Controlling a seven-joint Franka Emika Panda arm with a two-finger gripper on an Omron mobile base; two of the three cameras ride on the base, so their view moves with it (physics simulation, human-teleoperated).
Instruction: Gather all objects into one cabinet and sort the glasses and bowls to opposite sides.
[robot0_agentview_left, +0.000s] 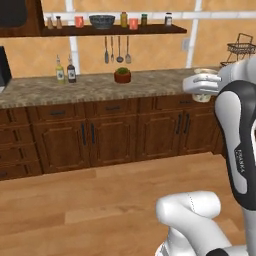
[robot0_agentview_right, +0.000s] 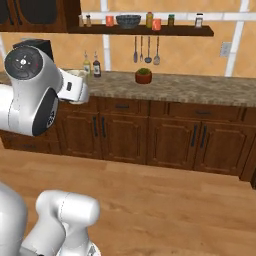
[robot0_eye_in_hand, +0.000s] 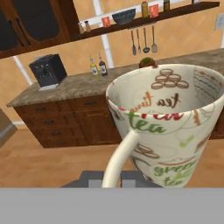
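On the dark brown open wall shelf (robot0_agentview_left: 150, 30) stand two coral-orange cups, one (robot0_agentview_left: 79, 21) left of the dark grey ribbed bowl (robot0_agentview_left: 102, 21) and one (robot0_agentview_left: 133, 23) to its right past a yellow-lidded jar (robot0_agentview_left: 123, 19). The bowl's inside cannot be made out. Further jars and two brown shakers (robot0_agentview_left: 54, 22) share the shelf. Below it, three utensils (robot0_agentview_left: 118, 49) hang on the wall.

The end effector (robot0_eye_in_hand: 112, 181) is closed nearly all the way on a cream mug (robot0_eye_in_hand: 166, 127) printed with "tea" lettering; in the hand view the mug's handle curves down toward the fingers and its interior looks empty. In the left base view the mug (robot0_agentview_left: 204, 85) shows just past the wrist, in front of the worktop's (robot0_agentview_left: 90, 87) right part; in the right base view its rim (robot0_agentview_right: 76, 75) peeks over the hand.

On the worktop sit a terracotta plant pot (robot0_agentview_left: 122, 75), two bottles (robot0_agentview_left: 65, 70) side by side, and a black coffee machine (robot0_eye_in_hand: 47, 70) at the left. A wire basket (robot0_agentview_left: 241, 49) stands at the far right.
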